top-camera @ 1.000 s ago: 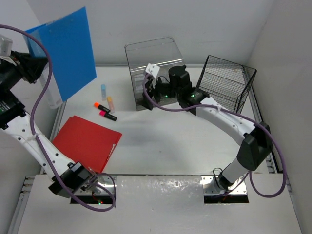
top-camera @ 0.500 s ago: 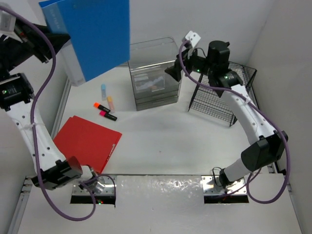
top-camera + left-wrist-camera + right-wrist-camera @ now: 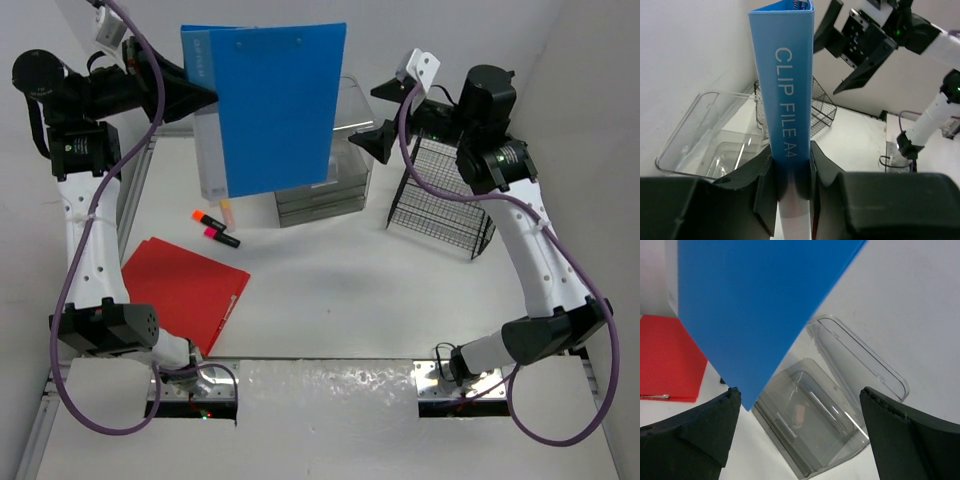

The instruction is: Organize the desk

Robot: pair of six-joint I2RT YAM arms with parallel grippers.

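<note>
My left gripper (image 3: 195, 95) is shut on the spine of a blue clip file (image 3: 275, 105) and holds it high in the air over the back of the white desk (image 3: 350, 300). In the left wrist view the spine (image 3: 785, 100) reads "CLIP FILE A4" and sits between my fingers (image 3: 765, 187). My right gripper (image 3: 385, 115) is open and empty, raised just right of the file, above the clear plastic drawer box (image 3: 340, 190). The right wrist view shows the file's blue cover (image 3: 750, 305) and the drawer box (image 3: 825, 415) below my spread fingers (image 3: 695, 432).
A red folder (image 3: 180, 290) lies at the front left. Several highlighters (image 3: 215, 228) lie left of the drawer box. A black wire rack (image 3: 450, 195) stands at the back right. The grey rail (image 3: 130, 215) runs along the desk's left edge.
My left gripper has carried the blue file up and to the right, over the drawer box. My right gripper has risen from the drawer box and now faces the file.
</note>
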